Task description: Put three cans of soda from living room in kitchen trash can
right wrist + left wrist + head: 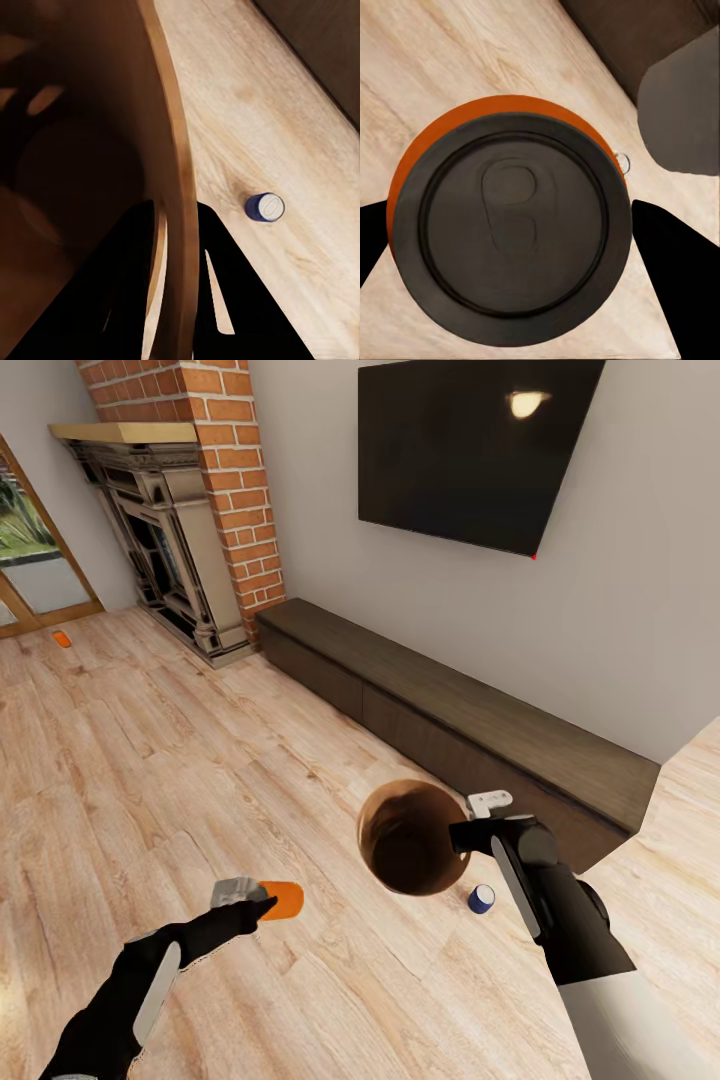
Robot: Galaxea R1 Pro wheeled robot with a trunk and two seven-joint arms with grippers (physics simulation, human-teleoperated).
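Evidently the robot has brought the bin to the cans rather than the cans to the bin. The right end effector (478,822) is clamped on the rim of the copper-brown trash can (412,840), one finger inside the wall and one outside, as the right wrist view shows with the thin wall (176,187) running between the two dark fingers (124,285). The bin hangs tipped, its dark mouth facing the camera and the left arm, presumably so a can may be dropped in without a trip to the kitchen.

The left end effector (262,905) is closed on an orange soda can (281,899), held clear of the wood floor (150,760); in the left wrist view the can's dark lid (514,240) sits squarely between the two black fingers (675,262). The can lies at about nine o'clock from the bin, near but apart from it, so the likely next move is to carry it toward three o'clock, over the bin's mouth, and let go.

The dark blue soda can (481,898) stands upright on the floor at roughly four o'clock from the bin, just beside the right arm. A second orange can (62,639) lies far off at ten o'clock, near the glass door (30,550) and the brick fireplace (175,530). A long low dark cabinet (450,720) runs under the wall television (470,450).

The bin's tilt seems the main hazard: a can dropped in could roll back out.
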